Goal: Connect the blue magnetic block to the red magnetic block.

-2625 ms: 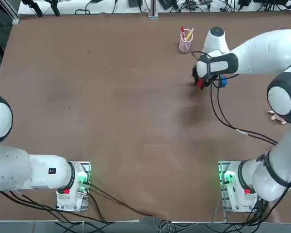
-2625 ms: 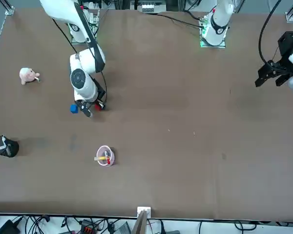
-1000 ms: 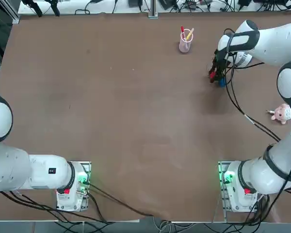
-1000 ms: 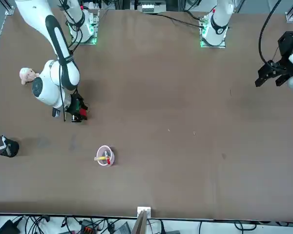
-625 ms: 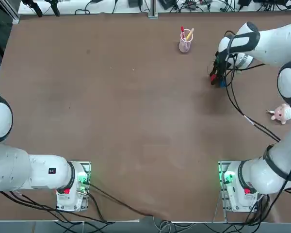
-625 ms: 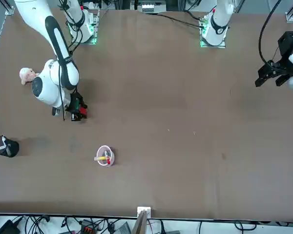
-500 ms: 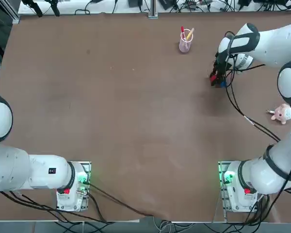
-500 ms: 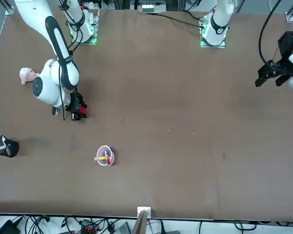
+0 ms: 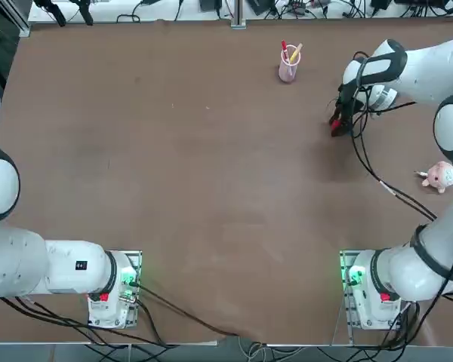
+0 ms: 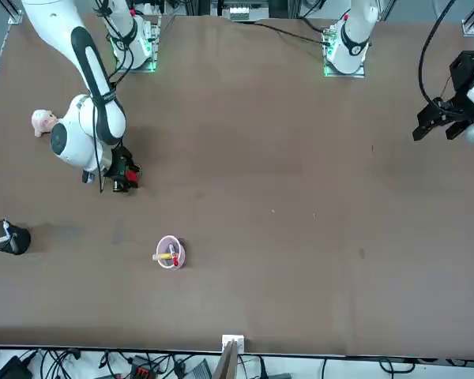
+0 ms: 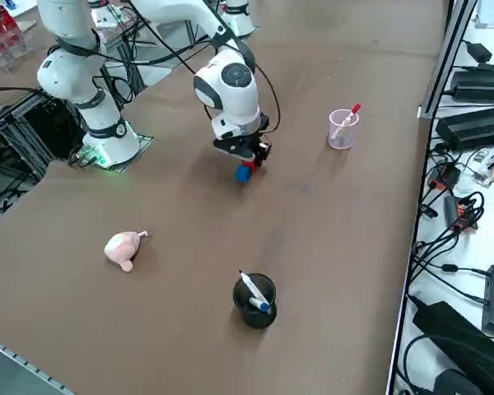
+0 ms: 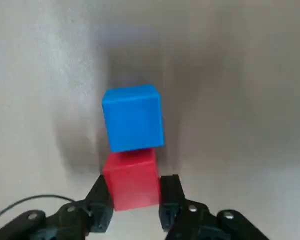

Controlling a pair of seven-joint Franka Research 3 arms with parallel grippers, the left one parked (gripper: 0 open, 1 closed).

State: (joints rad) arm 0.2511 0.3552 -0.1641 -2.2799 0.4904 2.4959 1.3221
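Blue magnetic block (image 12: 133,117) against red magnetic block (image 12: 131,178) (half-hidden), pinched in right gripper (image 12: 135,206).

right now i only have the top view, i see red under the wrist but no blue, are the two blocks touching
Observer: Yes. In the right wrist view the blue magnetic block sits flush against the red magnetic block, with no gap between them.
Operator: which one is the pincer on
Observer: The right pincer is shut on the red one, a finger on each side. The blue one lies free beyond the fingertips.
Operator: anything off my picture i should know about
Observer: The right side view shows a black cup holding pens, on the table well apart from the blocks.
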